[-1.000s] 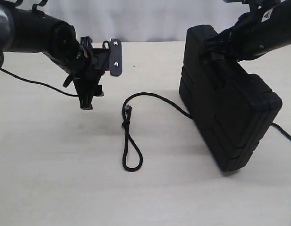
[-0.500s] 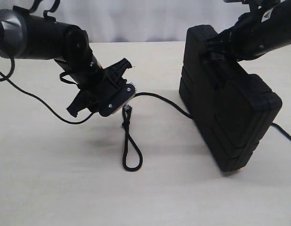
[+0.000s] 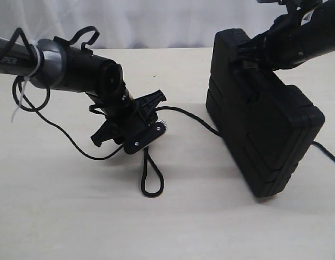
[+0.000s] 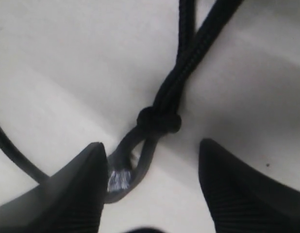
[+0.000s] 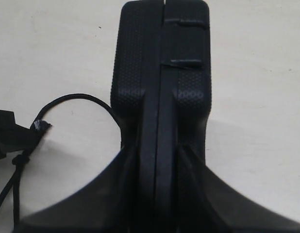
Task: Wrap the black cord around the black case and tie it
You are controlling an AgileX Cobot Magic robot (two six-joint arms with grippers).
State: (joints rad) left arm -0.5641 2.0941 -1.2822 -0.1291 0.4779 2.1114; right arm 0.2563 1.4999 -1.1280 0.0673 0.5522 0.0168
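Little is done yet. Nearest, the cord (image 3: 152, 181) lies loose on the worktop (image 3: 70, 211), its narrow loop at 6 o'clock from the left hand (image 4: 151, 150). That hand is down over the frayed tip and small knot (image 4: 158, 120), its fingers (image 4: 82, 189) spread either side and gripping nothing. From there the thin braided line curves toward 3 o'clock to the foot of the case (image 3: 262, 130) and comes out at its right side, so it seems to pass beneath. No turn goes around it. Farther back, the matte, ribbed case stands on edge, the right hand (image 5: 157, 160) clamped across its rim. Grasping, winding and tying all remain.
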